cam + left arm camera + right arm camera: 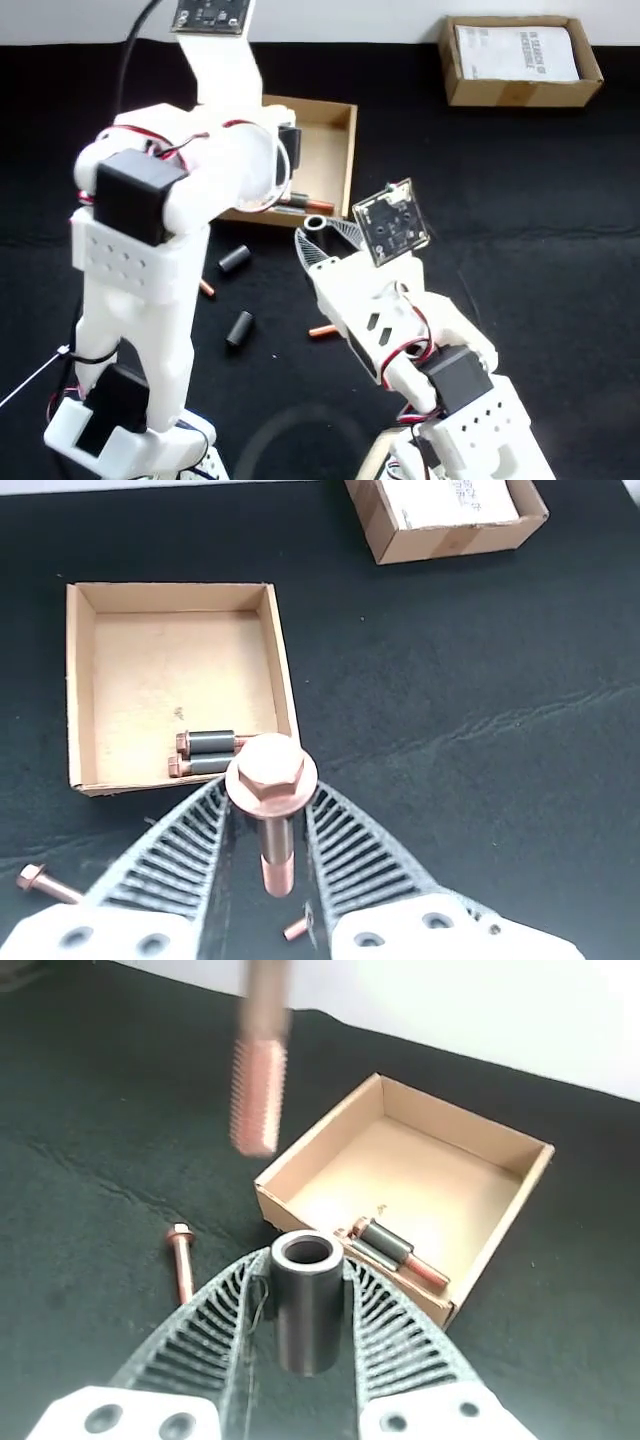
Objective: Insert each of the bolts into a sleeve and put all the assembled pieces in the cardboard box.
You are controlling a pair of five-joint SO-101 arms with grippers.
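Observation:
My left gripper (270, 798) is shut on a copper bolt (268, 825), held thread-down just in front of the cardboard box (285, 670). My right gripper (306, 1265) is shut on a dark sleeve (307, 1305), upright with its bore open. The held bolt (258, 1090) hangs above and beyond that sleeve, apart from it. Two assembled pieces (205, 753) lie in the box's near corner. In the high view, the right gripper (322, 238) sits at the box's (346, 150) front corner with the sleeve's ring (316, 222) showing.
Two loose sleeves (234, 260) (240, 328) and two loose bolts (205, 288) (322, 330) lie on the black cloth between the arms. A second cardboard box (520, 92) holding a paper stands at the back right.

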